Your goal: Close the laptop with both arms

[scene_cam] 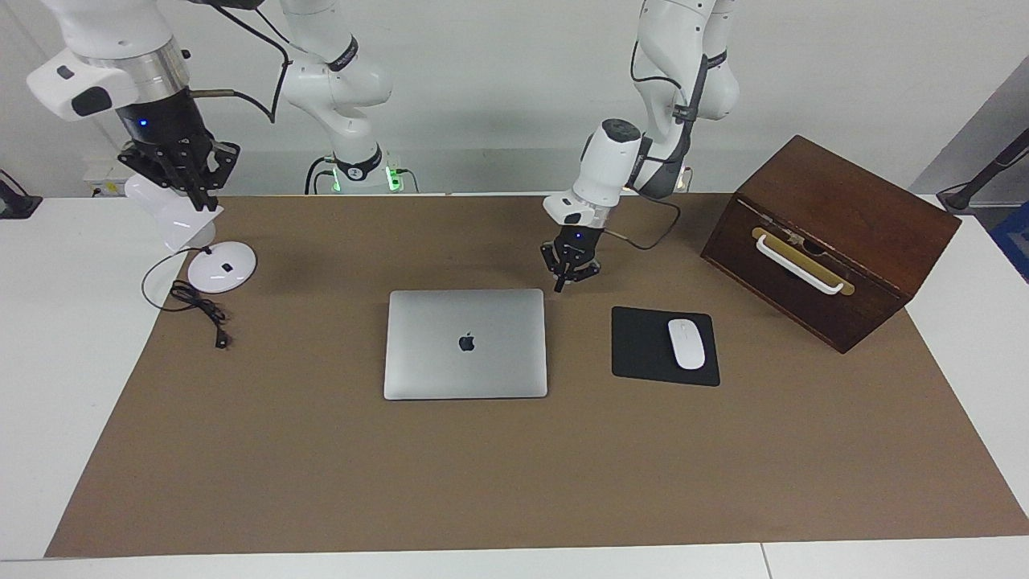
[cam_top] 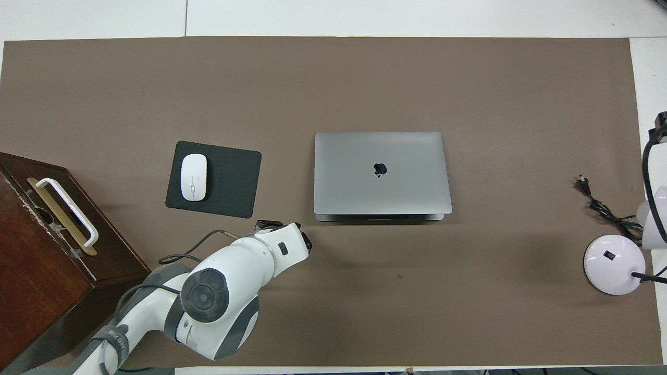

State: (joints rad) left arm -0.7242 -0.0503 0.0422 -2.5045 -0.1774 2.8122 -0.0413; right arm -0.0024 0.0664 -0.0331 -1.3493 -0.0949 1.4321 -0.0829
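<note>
The silver-grey laptop [scene_cam: 466, 344] [cam_top: 382, 174] lies flat on the brown mat with its lid down and the dark apple logo facing up. My left gripper [scene_cam: 560, 283] hangs shut just off the laptop's corner that is nearest the robots on the left arm's end, holding nothing and not touching the laptop. In the overhead view the left arm's white wrist [cam_top: 271, 250] covers most of that gripper. My right gripper [scene_cam: 201, 201] is raised high over the white lamp's head, well away from the laptop, with nothing in it.
A black mouse pad [scene_cam: 639, 346] with a white mouse [scene_cam: 686, 343] lies beside the laptop toward the left arm's end. A brown wooden box [scene_cam: 828, 241] with a white handle stands past it. A white desk lamp [scene_cam: 221, 269] and its black cord [scene_cam: 197, 305] sit at the right arm's end.
</note>
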